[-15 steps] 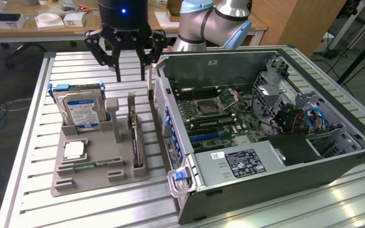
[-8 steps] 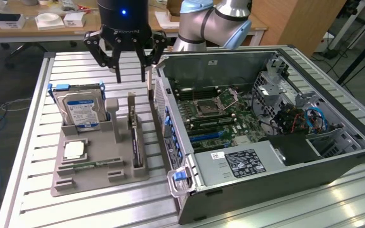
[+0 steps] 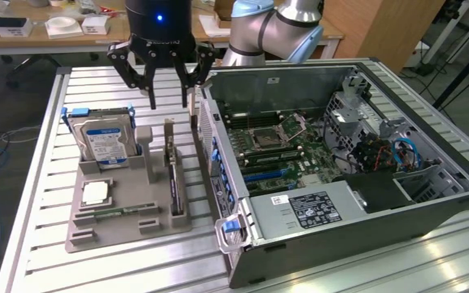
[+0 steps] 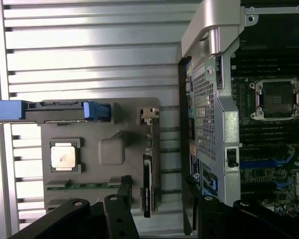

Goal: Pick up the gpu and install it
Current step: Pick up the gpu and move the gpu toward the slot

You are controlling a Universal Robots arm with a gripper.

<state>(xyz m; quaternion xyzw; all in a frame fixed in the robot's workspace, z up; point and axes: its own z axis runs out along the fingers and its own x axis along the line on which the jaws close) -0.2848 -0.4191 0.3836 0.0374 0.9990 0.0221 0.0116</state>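
I'm on the pick step: claw [image 3: 171, 101] spread, empty, hovering above the gpu [image 3: 173, 177] standing on edge in the grey tray [image 3: 120, 235] on the desk [image 3: 96, 85]; gripping calls for squaring across its thin edge.

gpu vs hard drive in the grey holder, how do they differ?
The gpu is dark with a pale bracket at one end; the hard drive is silver with a blue-white label and blue rails. The gpu is a thin card; the hard drive a thicker block. The gpu runs along the holder side nearest the computer case; the hard drive stands across one end. Both stand on edge in holder slots.
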